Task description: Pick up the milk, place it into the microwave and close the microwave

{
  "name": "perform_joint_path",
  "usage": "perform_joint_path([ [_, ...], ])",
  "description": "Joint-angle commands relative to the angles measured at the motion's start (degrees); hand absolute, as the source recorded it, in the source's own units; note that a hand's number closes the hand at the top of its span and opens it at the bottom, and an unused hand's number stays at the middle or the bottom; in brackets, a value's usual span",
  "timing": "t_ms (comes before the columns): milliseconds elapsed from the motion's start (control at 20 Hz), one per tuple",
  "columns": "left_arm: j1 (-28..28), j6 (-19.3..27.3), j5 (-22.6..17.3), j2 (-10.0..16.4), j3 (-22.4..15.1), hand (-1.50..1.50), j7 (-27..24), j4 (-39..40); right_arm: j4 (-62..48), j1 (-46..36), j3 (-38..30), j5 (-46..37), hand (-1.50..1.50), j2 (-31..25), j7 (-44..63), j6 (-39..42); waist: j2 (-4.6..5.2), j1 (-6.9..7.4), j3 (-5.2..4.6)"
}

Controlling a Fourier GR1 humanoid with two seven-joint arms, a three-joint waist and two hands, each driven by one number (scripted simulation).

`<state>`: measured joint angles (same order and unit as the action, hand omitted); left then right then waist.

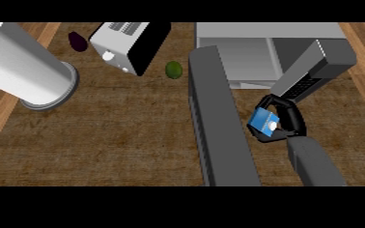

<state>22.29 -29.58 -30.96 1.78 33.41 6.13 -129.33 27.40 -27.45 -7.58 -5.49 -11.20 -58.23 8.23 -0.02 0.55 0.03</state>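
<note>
Right hand [285, 121] sits at the end of a grey rounded forearm that comes in from the lower right edge and slants up and left. Black fingers are curled into a loop round the milk [262, 121], thumb side low, so the hand is closed on the carton. Left hand does not show.

Milk is a small blue carton with flat faces and a white round cap on the face turned up toward the view. Long axis runs roughly top to bottom of the view, tilted a little, upper end leaning left. It is just right of the open microwave door [217, 121], outside and in front of the microwave [267, 34] cavity. Cannot tell whether it touches the tabletop [121, 135].

The door is a long dark grey slab, matte, swung out toward the lower edge. The microwave body is a light grey box with a paler inside. A grey boxy block [317, 67] with a dark lower face slants just above the hand; cannot tell what it is.

Tabletop is brown wood grain. Far left is a big pale cylinder [32, 70] with a flanged end. At the top, a white and black toaster [128, 46], a dark purple oval [77, 41], and a small green round item [174, 69].
</note>
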Motion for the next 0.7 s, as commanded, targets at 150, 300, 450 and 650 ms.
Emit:
perform_joint_path([
  [150, 4.1, -2.5, -0.3, -1.7, 1.5, -1.5, -1.0, -1.7, 12.8, 2.5, 2.5, 0.5, 1.5, 3.4, 6.5, -1.5, -0.16, -0.25, -0.06],
  [300, 1.4, -2.9, 1.1, -1.6, 2.4, -1.5, -1.9, 2.4, 19.3, 0.7, 2.5, 1.4, 1.5, 4.7, 14.6, -4.3, -0.17, -0.44, -0.07],
  [450, -0.1, -3.0, -0.1, -0.8, 2.2, -1.5, -1.1, 3.1, 16.0, -5.1, 3.4, -1.1, 1.5, 5.0, 16.2, -6.3, 0.01, 0.04, -0.04],
  [650, -4.5, 0.4, -1.7, 3.0, 3.1, -1.5, 2.2, 3.8, 11.7, -11.8, 2.5, -3.0, 1.5, 7.4, 17.5, -13.2, 0.2, 0.36, 0.0],
])
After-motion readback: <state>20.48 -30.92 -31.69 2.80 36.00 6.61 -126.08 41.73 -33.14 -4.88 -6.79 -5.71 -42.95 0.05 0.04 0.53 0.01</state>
